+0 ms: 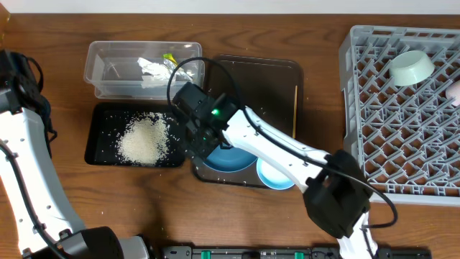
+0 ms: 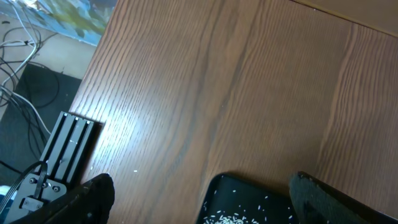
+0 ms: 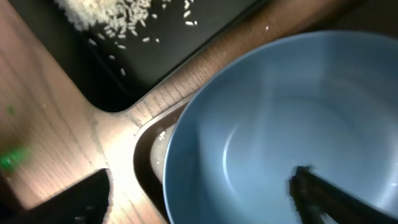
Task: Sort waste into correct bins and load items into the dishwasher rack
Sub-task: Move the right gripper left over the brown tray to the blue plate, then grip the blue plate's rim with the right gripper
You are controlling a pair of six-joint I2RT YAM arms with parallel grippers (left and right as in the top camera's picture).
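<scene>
The large blue plate (image 3: 267,118) lies in the 7 o'clock corner of the brown serving tray (image 1: 266,72). The light blue bowl (image 1: 277,180) sits just beside it at 4 o'clock. The right gripper (image 3: 199,186) is moving, open, above the plate's rim at about 9 o'clock, one finger over the plate and one outside, not clamped. From the plate, the black tray (image 1: 97,119) of rice (image 1: 144,138) is at 9 o'clock and the dishwasher rack (image 1: 402,122) is well apart at 3 o'clock. The left gripper (image 2: 199,190) hangs open and empty over the table. A thin edge pinch on so wide and smooth a plate may let it pivot or slip when lifted, striking the bowl or scattering rice.
</scene>
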